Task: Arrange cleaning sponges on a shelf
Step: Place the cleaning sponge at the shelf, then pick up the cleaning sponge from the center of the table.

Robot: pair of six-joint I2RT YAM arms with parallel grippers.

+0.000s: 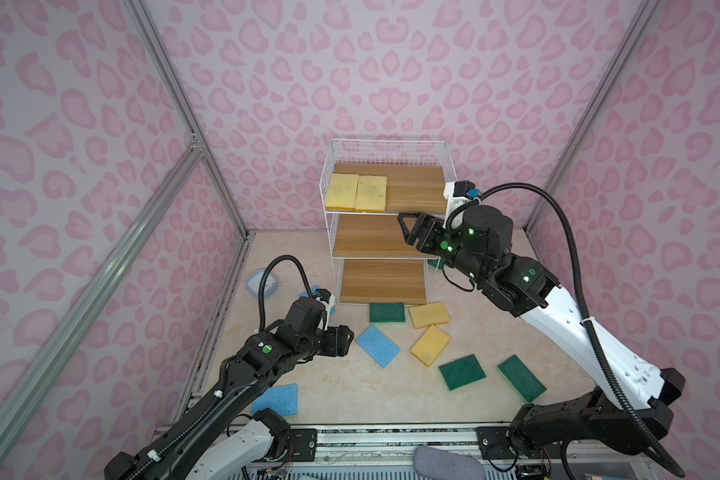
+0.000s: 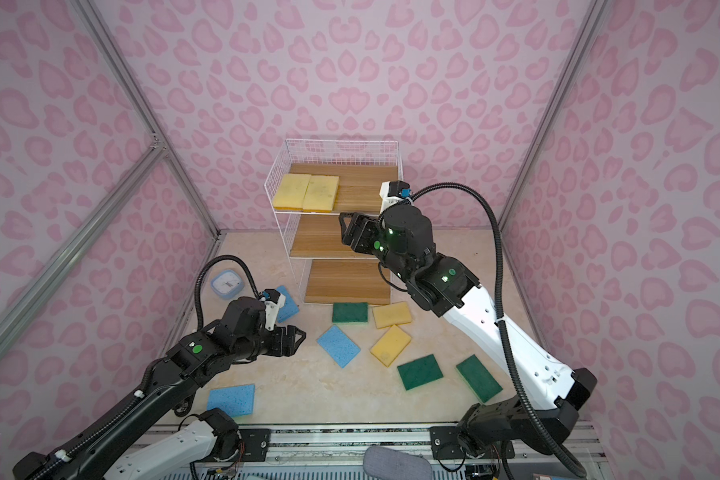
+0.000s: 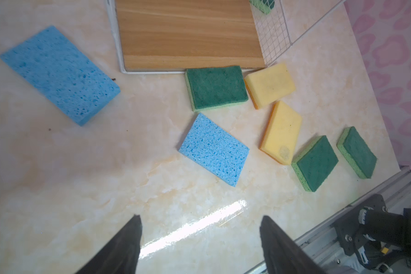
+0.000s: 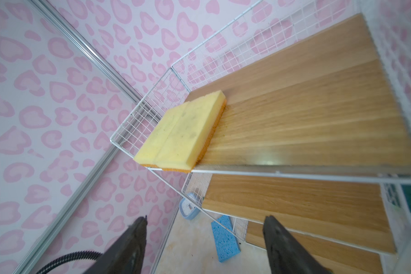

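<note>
The shelf (image 1: 416, 193) is seen at the back edge of the table (image 1: 350, 399). At the left end of its top board, a pair of yellow sponges (image 1: 341, 192) is laid side by side, touching. Before the bottom board a green sponge (image 1: 387, 312) and two more yellow sponges (image 1: 429, 314) are scattered. A blue sponge (image 1: 378, 345) lies beside them, and two further green sponges (image 1: 462, 372) lie towards the front right. A second blue sponge (image 1: 277, 399) is found near the front left corner, and a third blue sponge (image 2: 291, 305) by the clock (image 2: 226, 283). The left gripper (image 3: 199, 216) is held over bare table, fingers spread, nothing between them. The right gripper (image 4: 206, 217) is raised before the shelf, likewise spread and empty.
</note>
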